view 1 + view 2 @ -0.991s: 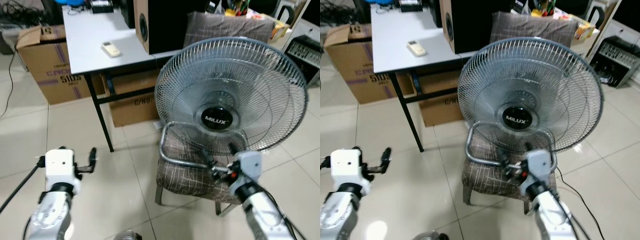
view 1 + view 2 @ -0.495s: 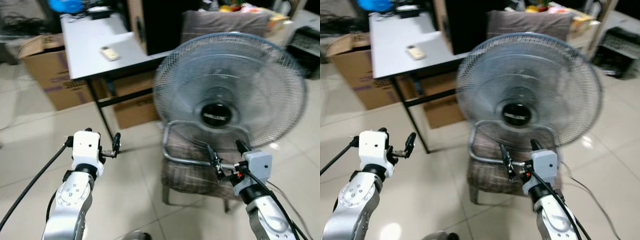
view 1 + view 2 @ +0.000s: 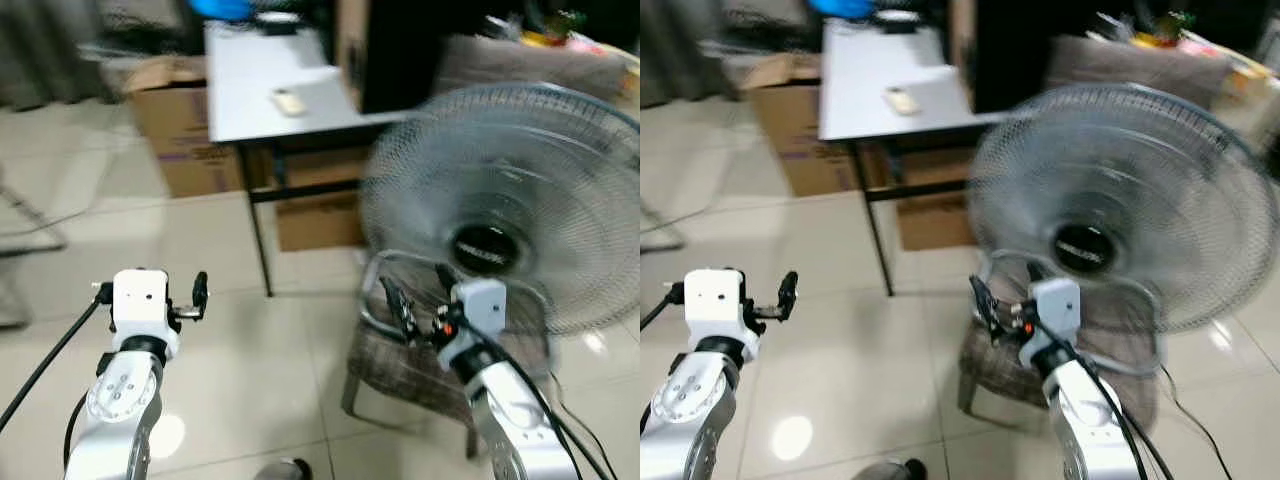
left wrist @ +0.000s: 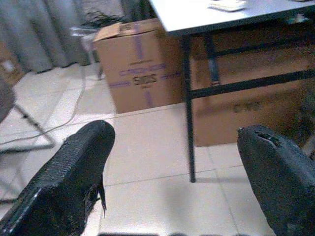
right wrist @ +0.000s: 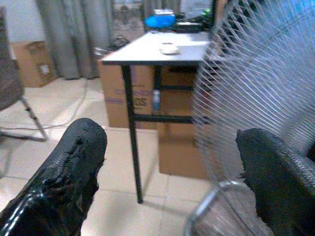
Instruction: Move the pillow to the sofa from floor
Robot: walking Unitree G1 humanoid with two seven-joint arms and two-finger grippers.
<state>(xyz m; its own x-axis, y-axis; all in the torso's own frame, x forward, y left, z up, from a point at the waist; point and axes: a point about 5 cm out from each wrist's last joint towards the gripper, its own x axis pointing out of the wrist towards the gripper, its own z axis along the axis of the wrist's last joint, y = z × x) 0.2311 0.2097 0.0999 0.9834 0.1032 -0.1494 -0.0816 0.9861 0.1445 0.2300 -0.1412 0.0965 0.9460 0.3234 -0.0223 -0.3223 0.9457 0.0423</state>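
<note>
No pillow lies on the floor tiles that I can see. A brown plaid chair back stands blurred at the back right, behind a large grey fan point(image 3: 510, 240). The fan stands on a chair with a plaid seat point(image 3: 410, 365). My left gripper point(image 3: 190, 297) is raised over bare tiles at the left, open, nothing between its fingers point(image 4: 69, 177). My right gripper point(image 3: 420, 295) hovers open just in front of the fan's base and the chair. Its wrist view shows the fan's grille point(image 5: 256, 83) close beside one finger.
A grey table point(image 3: 260, 90) with a white remote point(image 3: 290, 100) and a black speaker point(image 3: 390, 50) stands behind. Cardboard boxes point(image 3: 180, 140) sit under and beside it. A chair leg point(image 3: 30, 225) and cable lie at the far left. Open tiles spread at the front left.
The camera has swung left, so the fan and table have slid to the right of the picture. My left arm has barely changed height and is still moving. Both grippers stay open.
</note>
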